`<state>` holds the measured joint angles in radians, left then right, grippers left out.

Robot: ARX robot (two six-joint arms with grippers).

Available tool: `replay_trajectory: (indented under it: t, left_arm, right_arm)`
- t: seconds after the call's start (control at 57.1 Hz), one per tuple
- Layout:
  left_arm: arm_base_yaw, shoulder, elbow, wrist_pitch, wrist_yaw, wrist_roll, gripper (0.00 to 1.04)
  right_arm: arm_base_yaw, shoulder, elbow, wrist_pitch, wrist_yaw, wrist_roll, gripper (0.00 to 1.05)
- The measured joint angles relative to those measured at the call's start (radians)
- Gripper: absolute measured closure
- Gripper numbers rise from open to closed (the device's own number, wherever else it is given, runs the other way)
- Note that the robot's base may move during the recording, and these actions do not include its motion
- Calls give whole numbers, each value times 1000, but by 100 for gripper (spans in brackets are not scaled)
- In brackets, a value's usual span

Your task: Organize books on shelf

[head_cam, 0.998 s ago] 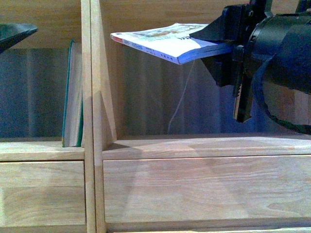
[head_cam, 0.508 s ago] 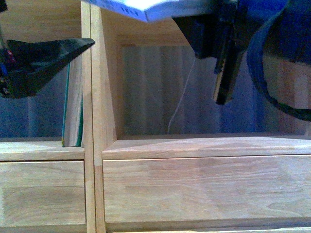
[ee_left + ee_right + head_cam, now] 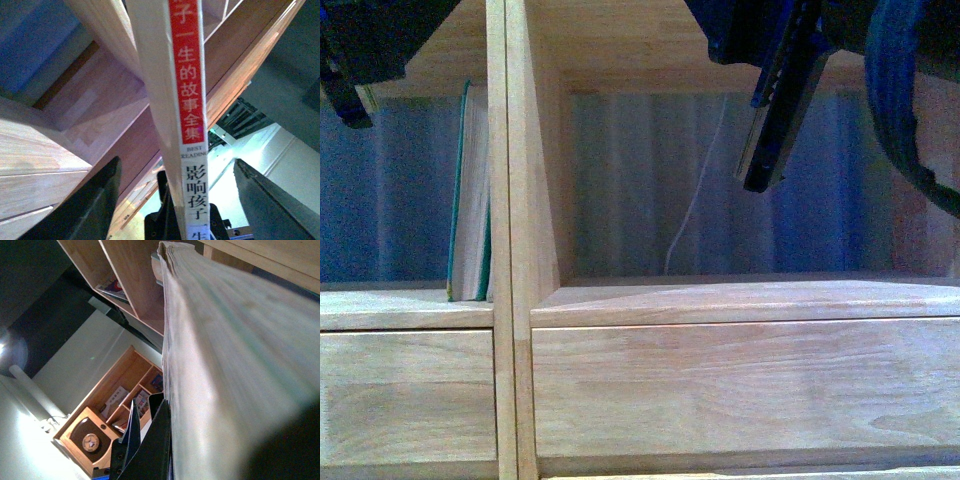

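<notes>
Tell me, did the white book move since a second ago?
Yes, upward. Against the shelf, the white book hung level near the right cubby's top. Now it has left the front view past the upper edge.

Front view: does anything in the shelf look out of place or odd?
A thin white cord hangs loose at the back of the right cubby; it looks stray. The teal book stands upright against the divider, not askew.

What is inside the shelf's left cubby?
A teal book stands upright against the divider. The left claw hides the upper left corner, so that part cannot be seen.
</notes>
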<state>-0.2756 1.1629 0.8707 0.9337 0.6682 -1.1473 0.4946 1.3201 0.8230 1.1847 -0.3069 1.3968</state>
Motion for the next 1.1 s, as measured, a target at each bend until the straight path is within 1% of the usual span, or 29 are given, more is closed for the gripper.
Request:
replay_trajectory:
  t: [0.123,0.158,0.21,0.263,0.298,0.333,0.385,0.455,0.473,0.49,0.525,0.613,0.683,0.735,0.805,0.875,0.98,0.998,1.033,1.068,1.103]
  left_arm:
    - [-11,-1,-4,10,7,-4,66]
    - [-11,-1,-6,11,6,-5,68]
    - [-14,-1,-7,10,6,-5,66]
    - [-17,-1,-8,9,2,-4,72]
    - [-19,-1,-8,9,2,-3,81]
    - [-21,-1,-8,8,2,-3,87]
    - [-23,-1,-10,8,0,-2,93]
    - [-25,-2,-14,8,-3,3,98]
    - [-25,-2,-14,8,-4,3,98]
    - [-25,-3,-18,8,-6,5,98]
    - [-25,-3,-20,8,-5,5,98]
    - [-25,-5,-27,9,-8,5,98]
    - [-22,-8,-27,11,-11,5,98]
    - [-17,-12,-28,15,-13,4,98]
    - [-1,-22,-28,24,-13,-3,98]
    - [43,-40,-28,26,-20,-6,98]
    - [103,-62,-28,-6,-27,3,98]
    - [122,-66,-28,-16,-29,10,98]
    - [152,-74,-28,-40,-39,24,98]
    - [196,-86,-27,-95,-61,60,98]
    - [231,-93,-27,-139,-78,98,98]
  right_arm:
    - [-9,13,0,11,-21,6,98]
    - [-12,16,0,16,-29,9,98]
    - [-15,22,0,30,-38,23,98]
    - [-17,26,0,45,-47,32,98]
    - [-19,27,-2,59,-55,42,98]
    - [-21,27,-3,67,-60,45,98]
    - [-21,27,-5,72,-64,44,98]
    - [-22,27,-8,77,-71,34,97]
    - [-22,27,-9,77,-71,32,95]
    - [-23,27,-10,76,-73,32,91]
    - [-22,27,-10,77,-79,34,85]
    - [-21,27,-13,76,-83,28,75]
    - [-21,26,-14,68,-87,21,65]
    - [-21,26,-16,68,-87,20,59]
    - [-22,26,-24,68,-90,16,47]
    - [-33,26,-42,64,-90,2,34]
    - [-69,25,-74,55,-101,-10,19]
    - [-75,25,-78,54,-102,-11,17]
    - [-101,18,-97,45,-111,-18,11]
    - [-125,10,-112,35,-116,-29,6]
    - [-152,-3,-127,18,-120,-41,6]
